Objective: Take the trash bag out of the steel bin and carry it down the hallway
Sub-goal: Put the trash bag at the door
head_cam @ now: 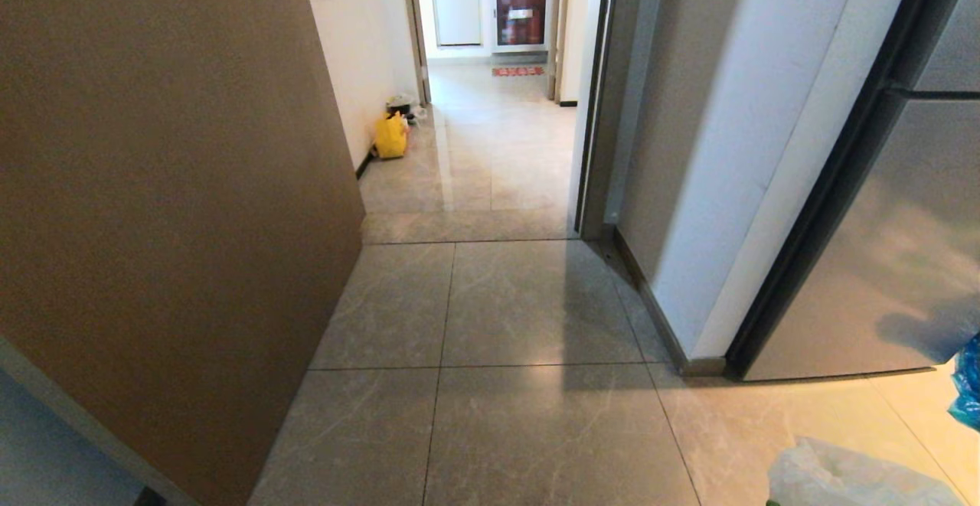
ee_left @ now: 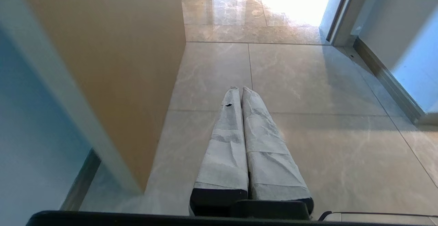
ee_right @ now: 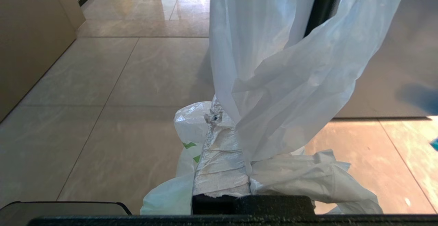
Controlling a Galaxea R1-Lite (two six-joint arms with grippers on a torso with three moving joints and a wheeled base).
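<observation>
- right gripper [ee_right: 222, 116] clamped on the trash bag [ee_right: 287, 82], white film pinched between the wrapped fingers [ee_right: 219, 164]; one loop draped over the gripper, rest of the bag bunched around and under it, so it looks carried by the handle, not dragged
- head view: only a corner of that bag [head_cam: 850, 475] at the bottom right edge, off the tiles as far as I can tell
- left gripper [ee_left: 241, 91] fingers pressed together, nothing in them, pointing ahead over the floor; spare arm, likely tucked clear of the brown panel [head_cam: 168, 184]
- steel bin not in any view
- blue plastic bag [head_cam: 968, 383] at right edge by grey fridge front [head_cam: 880, 261]
- further: hallway [head_cam: 490, 154] opens through the doorway, looks passable
- yellow bag [head_cam: 390, 137] against the left wall, off the middle path
</observation>
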